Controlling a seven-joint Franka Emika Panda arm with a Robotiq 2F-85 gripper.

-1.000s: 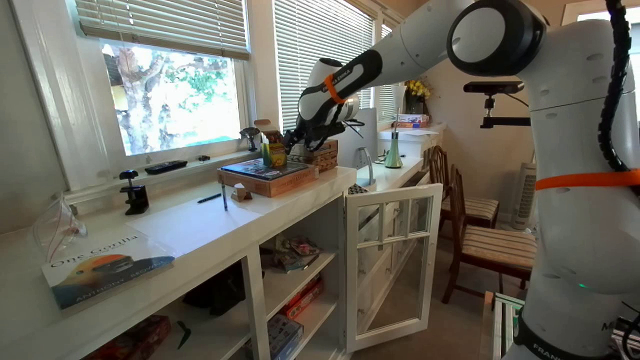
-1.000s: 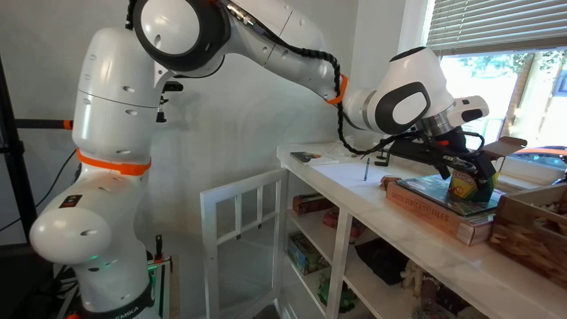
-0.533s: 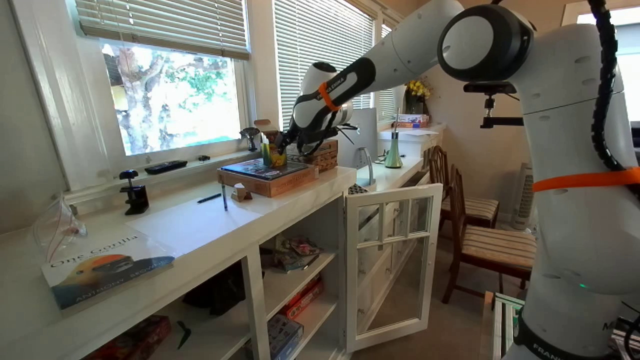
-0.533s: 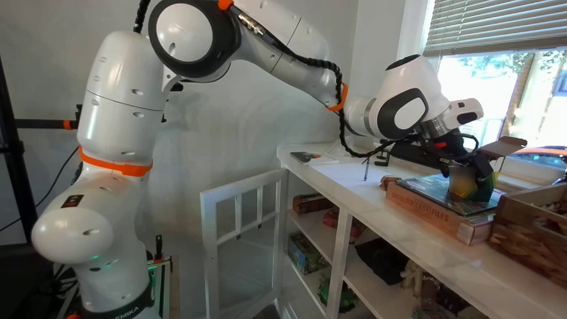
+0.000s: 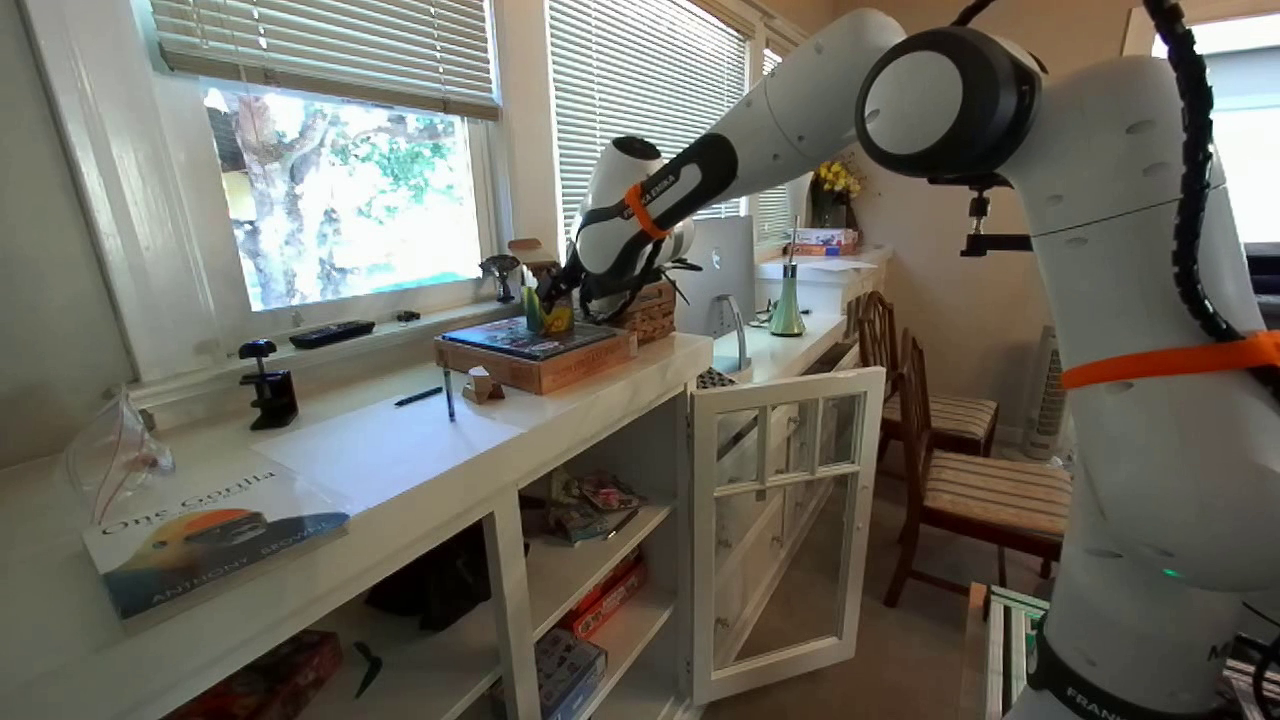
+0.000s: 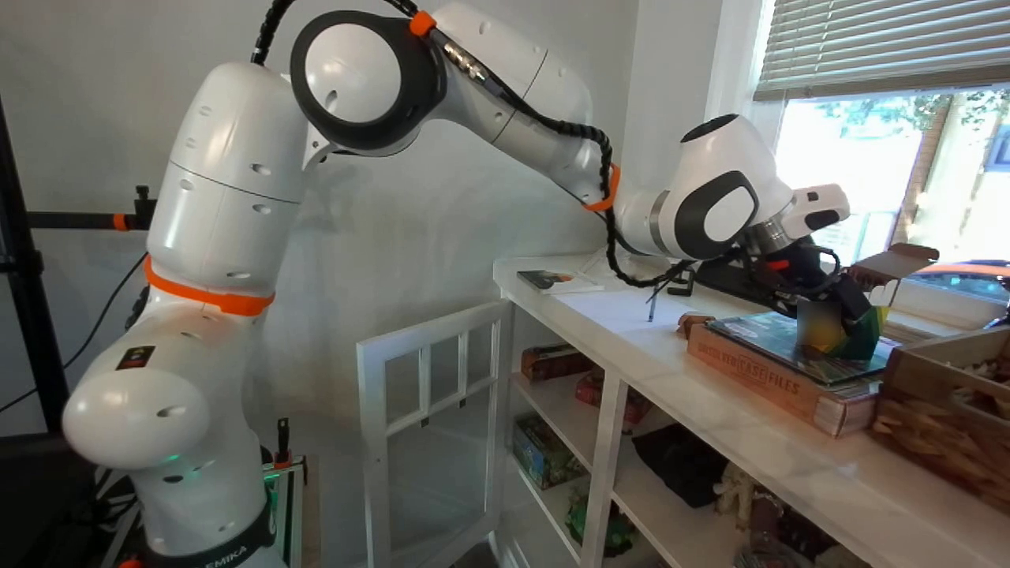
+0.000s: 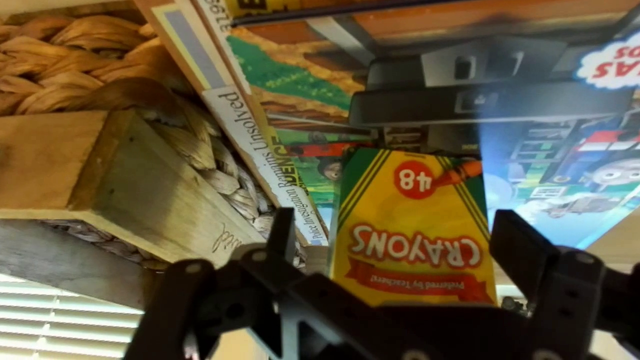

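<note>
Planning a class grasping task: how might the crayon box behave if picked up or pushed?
The crayon box looks fairly stiff, its faces flat. Its printed 48 suggests some weight, if full. Standing upright, it might tip.

Tool [image 7: 397, 235], jaws spread wide, yellow 48-ct crayon box [image 7: 415, 210] btwn; woven basket [image 7: 165, 195] w/ wood rim, nr train-pic cover [image 7: 560, 160].

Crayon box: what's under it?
The crayon box sits on a flat picture-covered item, itself on the Unsolved Case Files box on the white counter. Covered, can't be seen: the patch directly beneath the crayon box, and whatever that flat item hides.
</note>
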